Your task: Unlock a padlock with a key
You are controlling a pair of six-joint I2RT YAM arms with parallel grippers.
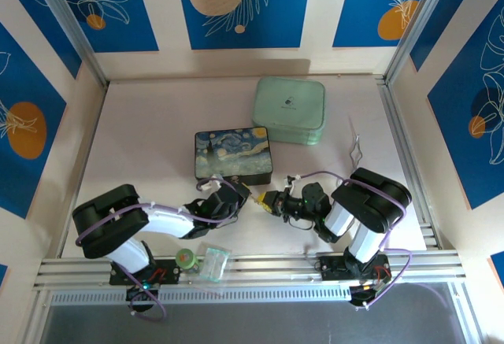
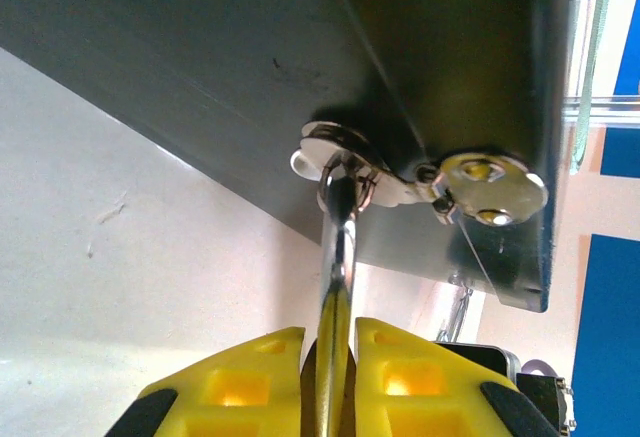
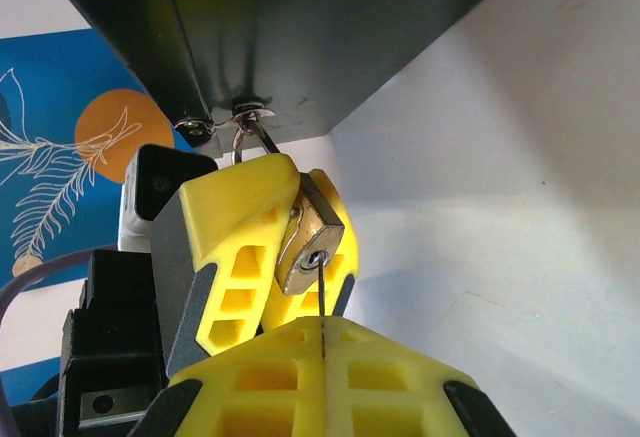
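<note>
Pale flat bench [image 1: 157, 123] between blue-and-white patterned walls; two black-and-white arms bolted at its near edge, both bent inward, meeting at the near side of the box; toward the back, right of centre, a mint-green rounded-square case [image 1: 290, 110], lying flat; just in front of it and slightly left, near but apart, a dark rectangular tin box [image 1: 233, 155] with a swirling night-sky painting on its closed lid; well to the right of the box, near the right wall, a long thin bent wire [image 1: 356, 151], loose on the bench.

Yellow-fingered left end effector [image 2: 330, 342]: clamped on the small brass-gold padlock [image 3: 315, 242], just beside the box's near wall, keyhole end turned toward the right arm; silvery shackle [image 2: 338, 247] rising from between the fingers and threaded through the ring of the box's small silvery latch [image 2: 480, 185].

Right end effector [image 3: 322, 342], also yellow: pinched closed on the tiny thin silvery-grey key [image 3: 322, 302]; blade straight, in line with the padlock's keyhole, tip at the keyhole; how deep inside, impossible to tell.
</note>
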